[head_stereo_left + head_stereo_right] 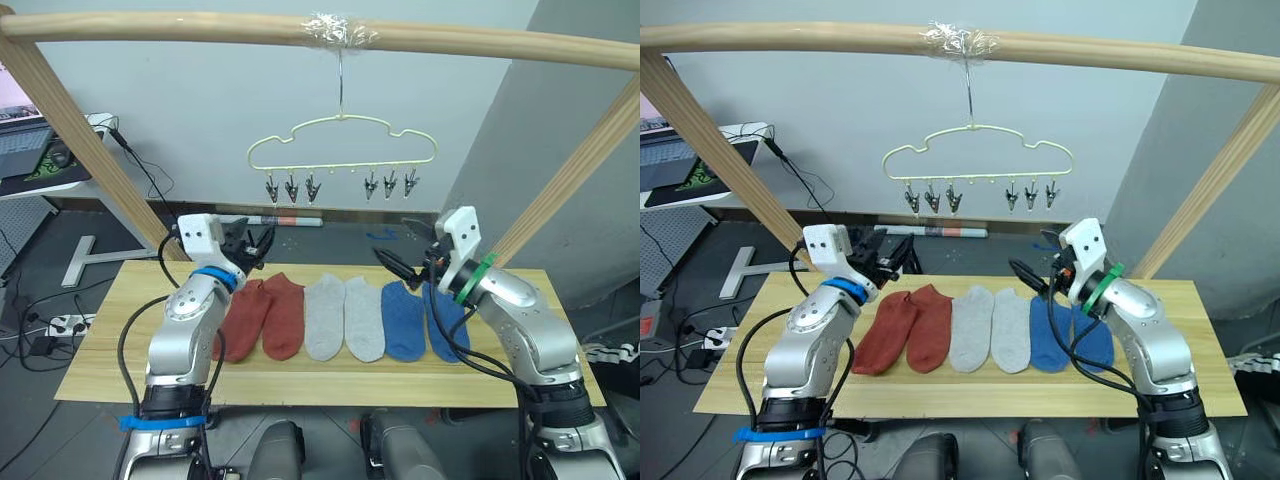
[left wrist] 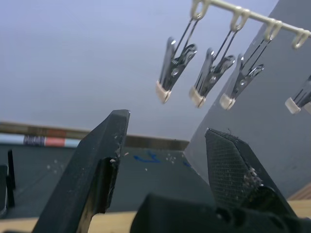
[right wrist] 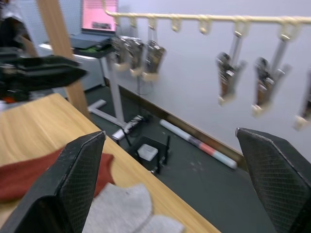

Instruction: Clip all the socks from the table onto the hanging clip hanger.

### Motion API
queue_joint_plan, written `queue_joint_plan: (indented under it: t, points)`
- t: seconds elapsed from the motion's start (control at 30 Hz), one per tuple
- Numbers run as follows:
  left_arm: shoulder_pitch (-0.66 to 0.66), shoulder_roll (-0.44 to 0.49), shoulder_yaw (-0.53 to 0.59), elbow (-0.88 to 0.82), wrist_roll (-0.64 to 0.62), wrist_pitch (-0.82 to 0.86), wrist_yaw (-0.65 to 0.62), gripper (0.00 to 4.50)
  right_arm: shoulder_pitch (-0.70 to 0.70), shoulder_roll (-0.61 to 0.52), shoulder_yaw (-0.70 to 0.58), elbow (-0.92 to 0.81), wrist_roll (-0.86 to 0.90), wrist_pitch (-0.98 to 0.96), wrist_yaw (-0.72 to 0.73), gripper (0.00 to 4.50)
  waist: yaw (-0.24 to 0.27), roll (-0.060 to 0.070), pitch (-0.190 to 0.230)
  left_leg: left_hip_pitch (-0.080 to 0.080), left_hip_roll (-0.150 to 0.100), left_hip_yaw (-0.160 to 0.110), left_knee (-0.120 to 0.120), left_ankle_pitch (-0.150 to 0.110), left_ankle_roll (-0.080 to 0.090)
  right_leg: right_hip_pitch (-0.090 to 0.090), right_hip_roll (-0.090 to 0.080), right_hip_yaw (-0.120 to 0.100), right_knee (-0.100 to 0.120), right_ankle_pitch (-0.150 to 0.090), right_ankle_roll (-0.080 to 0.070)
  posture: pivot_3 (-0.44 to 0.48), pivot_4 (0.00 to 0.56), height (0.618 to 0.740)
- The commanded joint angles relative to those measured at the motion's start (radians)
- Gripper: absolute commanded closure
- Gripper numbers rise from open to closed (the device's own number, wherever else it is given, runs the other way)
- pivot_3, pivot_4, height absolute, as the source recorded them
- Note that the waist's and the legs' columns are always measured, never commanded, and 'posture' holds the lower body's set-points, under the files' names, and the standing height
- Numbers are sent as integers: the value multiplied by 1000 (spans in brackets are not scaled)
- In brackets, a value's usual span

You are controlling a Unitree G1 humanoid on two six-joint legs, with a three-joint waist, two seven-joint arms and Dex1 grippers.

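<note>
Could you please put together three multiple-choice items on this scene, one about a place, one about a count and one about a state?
1. Where do the socks lie?
A. In a row on the table
B. Clipped to the clip hanger
C. On the floor

2. How many socks are blue?
A. One
B. Two
C. Four

3. What state is the left gripper in?
A. Shut on a sock
B. Shut on a clip
C. Open and empty

Answers:
1 A: all six lie side by side on the tabletop, and every clip hangs bare.
2 B: the row runs two rust-red, two grey, two blue.
3 C: the left wrist view shows its fingers spread with nothing between them; the right gripper is open too.
</note>
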Motion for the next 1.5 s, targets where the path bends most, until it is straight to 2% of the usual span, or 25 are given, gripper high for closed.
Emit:
queue_joint_plan:
  t: [0.03,0.33,0.77,1.5]
  points:
    - [-48,-16,1,29,37,-64,31,1679,-41,15,8,-33,33,-12,26,0,-1,-1,1,0,0,0,0,0,0,0,0,0,0,0,0,-65,224,740]
    - [-153,-79,-19,175,111,-179,91,1679,-80,31,23,-30,54,-3,46,0,-1,-4,9,-1,0,-1,0,0,0,0,-1,-1,0,0,0,-72,230,740]
    - [-254,-114,-28,334,190,-298,173,1679,-102,21,12,-76,68,43,43,0,-8,-3,19,-2,0,-1,0,0,0,-1,-1,-1,0,0,1,-103,245,740]
    - [-315,-116,-6,409,196,-374,206,1679,-153,16,-7,-88,111,91,21,0,-9,-4,35,-7,0,-2,1,0,0,-4,-1,-3,-1,0,1,-114,256,740]
